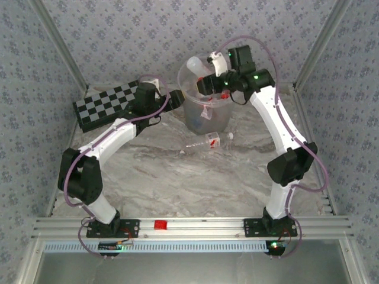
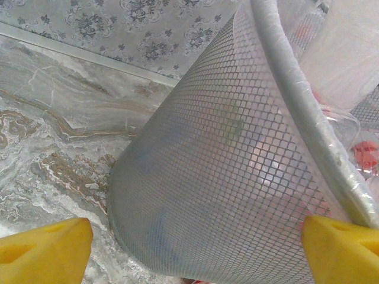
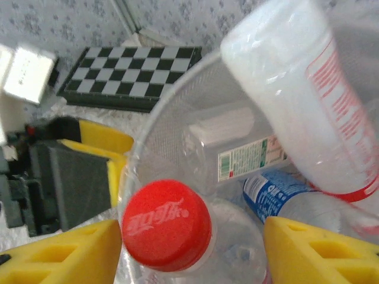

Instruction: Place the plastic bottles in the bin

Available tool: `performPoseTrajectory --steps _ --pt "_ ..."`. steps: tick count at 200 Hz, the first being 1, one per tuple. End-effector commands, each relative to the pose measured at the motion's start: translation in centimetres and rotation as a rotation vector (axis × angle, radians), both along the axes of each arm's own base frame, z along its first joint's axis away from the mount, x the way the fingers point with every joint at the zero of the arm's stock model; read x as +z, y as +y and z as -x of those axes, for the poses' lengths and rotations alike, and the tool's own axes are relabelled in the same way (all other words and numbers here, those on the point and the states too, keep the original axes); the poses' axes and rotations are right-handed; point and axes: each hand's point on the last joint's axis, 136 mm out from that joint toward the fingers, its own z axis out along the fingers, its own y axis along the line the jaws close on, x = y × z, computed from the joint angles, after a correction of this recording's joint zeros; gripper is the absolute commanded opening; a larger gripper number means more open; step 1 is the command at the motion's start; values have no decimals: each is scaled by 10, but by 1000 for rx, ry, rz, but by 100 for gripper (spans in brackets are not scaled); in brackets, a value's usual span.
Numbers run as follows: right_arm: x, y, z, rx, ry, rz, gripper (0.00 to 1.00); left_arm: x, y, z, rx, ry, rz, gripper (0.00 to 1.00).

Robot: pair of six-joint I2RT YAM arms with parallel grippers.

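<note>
Over the bin [image 1: 201, 121] at the far side of the marble table [image 1: 177, 189], the right gripper [image 3: 190, 231] hangs with its yellow fingers partly spread either side of a red-capped bottle [image 3: 167, 225], which stands cap-up among the others inside. We see a gap beside the cap on the right and judge that nothing is clamped. The left gripper [image 2: 195, 242], spread wide and empty, sits high at the rim on the bin's left side.

We count one plastic bottle [image 1: 203, 142] out on the table. It lies on its side just in front of the bin, toward the arm bases from both grippers. Its long axis runs roughly left to right, the right end slightly farther away. We judge the left gripper the nearer; the right is almost straight behind the bottle, though it must first rise clear of the rim. Jaws closing across the bottle's width would suit. Bare tabletop lies open all round the bottle, and the chessboard [image 1: 109, 103] sits well off to the left.
</note>
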Motion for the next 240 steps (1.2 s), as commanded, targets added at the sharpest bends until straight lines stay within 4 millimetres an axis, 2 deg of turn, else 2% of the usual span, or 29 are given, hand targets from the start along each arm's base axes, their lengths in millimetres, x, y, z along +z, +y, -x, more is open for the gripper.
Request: performPoseTrajectory --steps 1,18,33,55,74,98,118,132,149,168,187,207,224,240 --pt "30 -7 -2 -60 -23 -27 61 26 -8 3 -43 -57 23 91" --pt "36 -5 -14 -86 -32 -46 53 29 -7 6 -50 -64 17 91" --pt "31 -2 -24 -104 -25 -36 44 32 -6 9 -59 -78 6 92" --pt "10 6 -26 -95 22 -6 38 34 -2 15 -67 -88 -19 93" --pt "-17 11 -21 -90 64 32 36 35 3 23 -70 -90 -44 93" --pt "-51 9 -19 -107 113 45 35 34 10 34 -76 -93 -78 94" --pt "-62 6 -19 -115 129 49 34 30 15 42 -88 -91 -122 94" --pt "-54 7 -20 -117 115 42 34 26 17 47 -104 -89 -153 96" --pt "-29 5 -20 -125 72 21 38 18 16 55 -139 -88 -176 96" --pt "10 -2 -16 -149 7 -17 51 3 11 67 -198 -81 -176 97" --pt "47 -15 -3 -180 -47 -60 62 -11 2 78 -253 -76 -166 97" --pt "73 -37 14 -228 -78 -108 72 -25 -10 91 -321 -83 -187 97" --pt "76 -60 29 -286 -71 -153 80 -41 -21 100 -385 -98 -246 98" --pt "63 -85 42 -336 -17 -206 80 -54 -32 104 -443 -132 -289 98"
